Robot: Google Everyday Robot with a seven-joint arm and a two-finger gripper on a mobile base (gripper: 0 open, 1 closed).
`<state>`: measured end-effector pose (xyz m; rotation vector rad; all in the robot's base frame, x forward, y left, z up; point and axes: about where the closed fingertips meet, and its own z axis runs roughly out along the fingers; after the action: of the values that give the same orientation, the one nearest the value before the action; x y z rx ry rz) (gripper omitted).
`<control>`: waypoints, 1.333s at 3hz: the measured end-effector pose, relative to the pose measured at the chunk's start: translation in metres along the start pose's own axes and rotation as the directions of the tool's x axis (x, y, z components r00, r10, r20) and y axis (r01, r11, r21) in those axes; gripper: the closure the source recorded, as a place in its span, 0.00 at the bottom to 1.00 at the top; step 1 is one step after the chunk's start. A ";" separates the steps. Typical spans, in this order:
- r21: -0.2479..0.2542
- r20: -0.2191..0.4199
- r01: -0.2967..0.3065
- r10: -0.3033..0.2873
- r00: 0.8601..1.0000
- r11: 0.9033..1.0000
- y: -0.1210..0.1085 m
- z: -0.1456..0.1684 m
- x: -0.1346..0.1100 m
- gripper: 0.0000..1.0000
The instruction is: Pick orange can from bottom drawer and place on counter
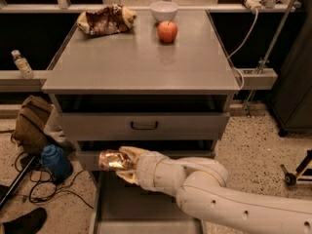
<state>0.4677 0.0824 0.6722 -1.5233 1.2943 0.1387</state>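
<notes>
The orange can (110, 160) is gold-orange and shiny. It sits between the fingers of my gripper (118, 164), which is shut on it. I hold it in the air above the open bottom drawer (146, 211), level with the middle drawer's front. My white arm (204, 189) reaches in from the lower right and hides part of the drawer. The counter (141, 62) is the grey cabinet top, well above the can.
On the counter's far edge lie a brown-and-yellow snack bag (105, 19), a white bowl (164, 9) and a red apple (167, 31). The top drawer (144, 126) is shut. A brown bag (31, 123), a blue object (56, 162) and cables lie on the floor to the left.
</notes>
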 end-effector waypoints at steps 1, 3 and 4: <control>0.098 0.009 0.164 -0.166 0.986 0.982 -0.053 -0.019 -0.069 1.00; 0.121 -0.017 0.237 -0.236 0.972 0.964 -0.078 -0.024 -0.088 1.00; 0.140 -0.074 0.365 -0.358 0.931 0.920 -0.129 -0.027 -0.125 1.00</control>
<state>0.5019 0.1190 0.8474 -1.6127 1.0114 -0.2310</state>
